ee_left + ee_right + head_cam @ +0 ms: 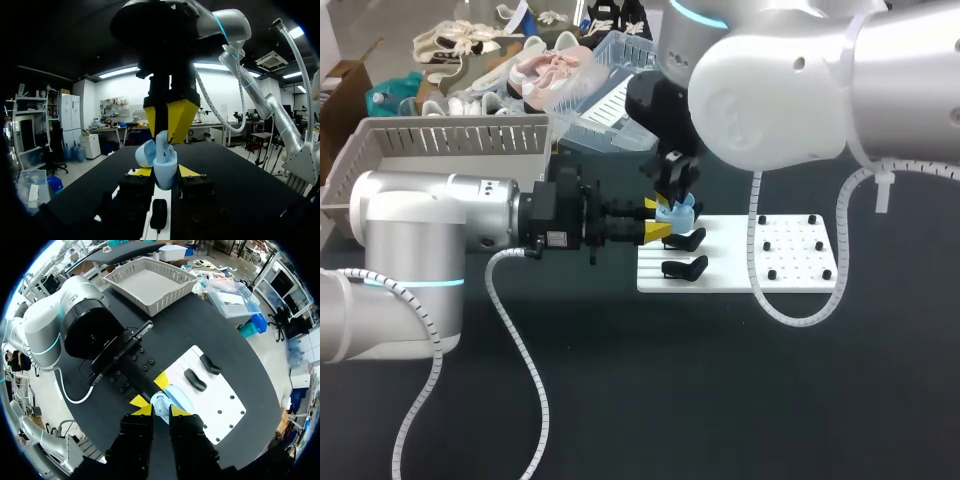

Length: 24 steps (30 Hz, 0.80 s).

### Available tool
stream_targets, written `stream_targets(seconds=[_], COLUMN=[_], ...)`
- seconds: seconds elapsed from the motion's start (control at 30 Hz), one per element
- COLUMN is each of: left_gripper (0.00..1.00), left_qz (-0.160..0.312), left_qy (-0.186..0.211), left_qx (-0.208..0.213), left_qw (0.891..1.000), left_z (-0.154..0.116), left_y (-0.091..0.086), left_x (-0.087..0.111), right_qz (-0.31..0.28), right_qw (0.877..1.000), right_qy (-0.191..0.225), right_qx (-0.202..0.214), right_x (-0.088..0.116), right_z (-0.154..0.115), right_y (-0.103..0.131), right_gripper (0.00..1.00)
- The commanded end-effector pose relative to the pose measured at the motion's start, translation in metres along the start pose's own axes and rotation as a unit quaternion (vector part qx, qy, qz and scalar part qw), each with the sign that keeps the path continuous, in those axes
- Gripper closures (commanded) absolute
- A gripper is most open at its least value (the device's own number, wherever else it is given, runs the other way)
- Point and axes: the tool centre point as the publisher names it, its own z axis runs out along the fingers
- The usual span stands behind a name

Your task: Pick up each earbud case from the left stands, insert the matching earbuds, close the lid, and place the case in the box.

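Dark tabletop point(670, 400); blue case point(677, 211) partly hidden

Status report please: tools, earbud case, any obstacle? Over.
Left tool shut on earbud case, lid open. Right tool directly above case, grip closed. Black stands close below.

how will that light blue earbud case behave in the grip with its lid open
The earbud case looks like smooth, rounded hard plastic, so it is probably stiff but could slip or twist in the left gripper. Its open lid hangs off one side and may swing if knocked.
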Motion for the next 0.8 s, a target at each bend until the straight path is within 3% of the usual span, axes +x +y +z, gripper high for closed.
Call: stream_targets(seconds=[0.03,0.5,0.57,0.6,0.7,0.8], left_gripper=[1.0,1.0,1.0,1.0,1.0,1.0], left_qz=[0.0,0.0,0.0,0.0,0.0,0.0], left_qy=[0.0,0.0,0.0,0.0,0.0,0.0], left_qx=[-0.002,-0.002,-0.002,-0.002,-0.002,-0.002], left_qw=[1.0,1.0,1.0,1.0,1.0,1.0], left_z=[0.0003,0.0003,0.0003,0.0003,0.0003,0.0003], left_y=[-0.001,-0.001,-0.001,-0.001,-0.001,-0.001], left_x=[0.0,0.0,0.0,0.0,0.0,0.0], right_qz=[-0.001,-0.01,-0.01,-0.01,-0.01,-0.01], right_qw=[1.0,0.999,0.999,0.999,0.999,0.999], right_qy=[-0.001,0.024,0.025,0.025,0.026,0.026], right_qx=[0.002,0.018,0.02,0.02,0.021,0.021], right_x=[-0.0006,0.0008,0.0007,0.0007,0.0004,0.0004], right_z=[0.0012,0.006,0.006,0.006,0.0053,0.0038], right_y=[0.0016,0.0029,0.0028,0.0029,0.0033,0.0037], right_gripper=[1.0,1.0,0.76,0.7,0.61,0.59])
